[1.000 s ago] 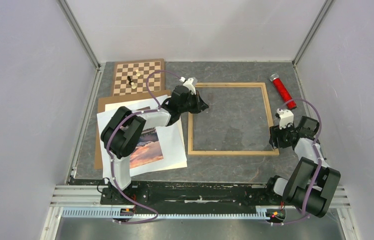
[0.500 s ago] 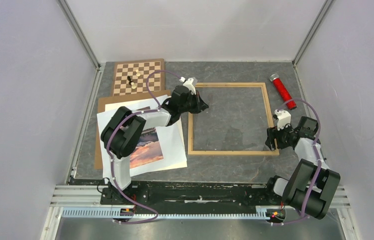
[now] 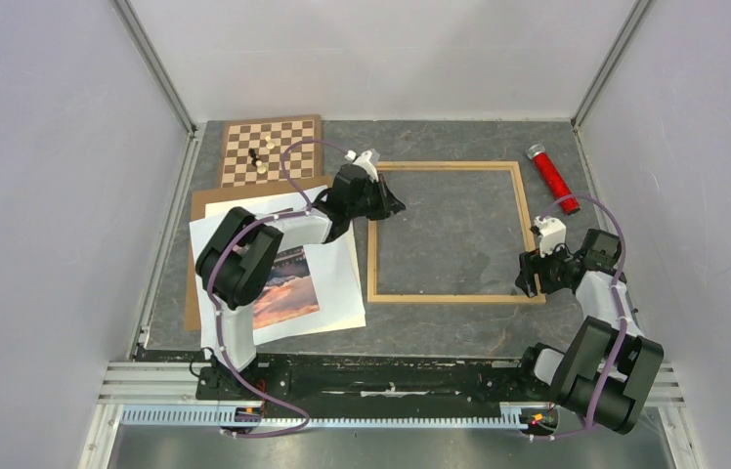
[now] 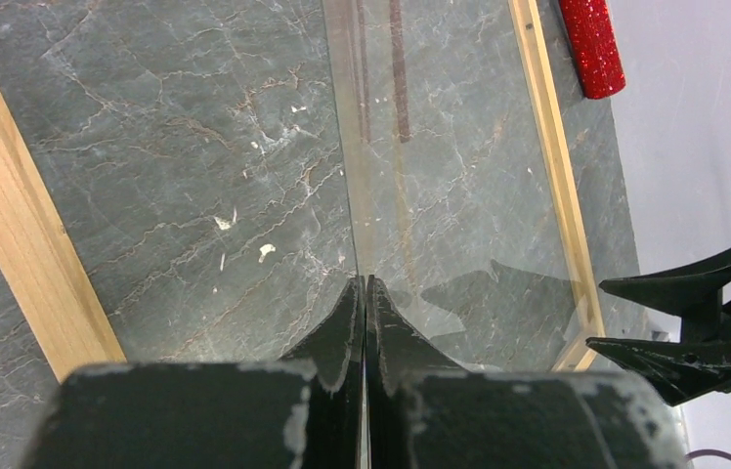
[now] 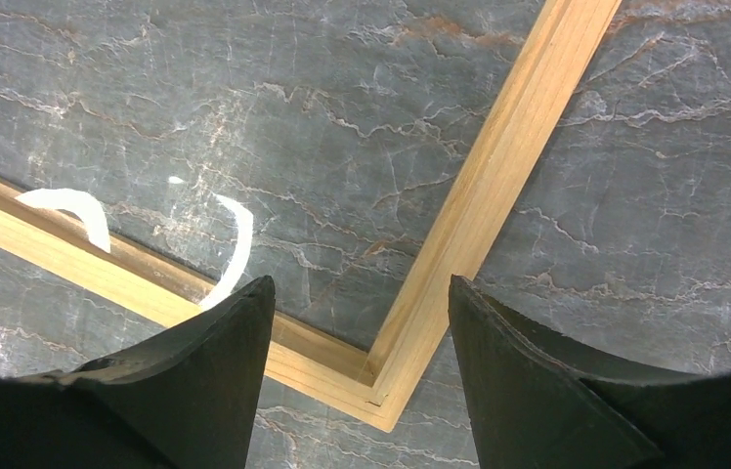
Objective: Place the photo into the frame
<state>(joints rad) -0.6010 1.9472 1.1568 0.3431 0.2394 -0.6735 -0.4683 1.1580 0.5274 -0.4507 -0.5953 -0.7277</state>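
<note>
Left gripper (image 4: 363,283): fingers pressed together, apparently pinching the clear pane (image 4: 459,176) at its edge, over the light wooden frame (image 3: 450,298). Right gripper (image 5: 359,288): fingers spread, straddling the frame's near-right corner, probably to steady it. Sunset-lake photo (image 3: 288,286) lies near-left on white sheets (image 3: 337,293), outside the frame.

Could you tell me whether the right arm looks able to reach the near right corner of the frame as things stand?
Probably yes. The right gripper hangs open directly above that corner of the frame, its fingers either side of it, and nothing visible lies between them.
</note>
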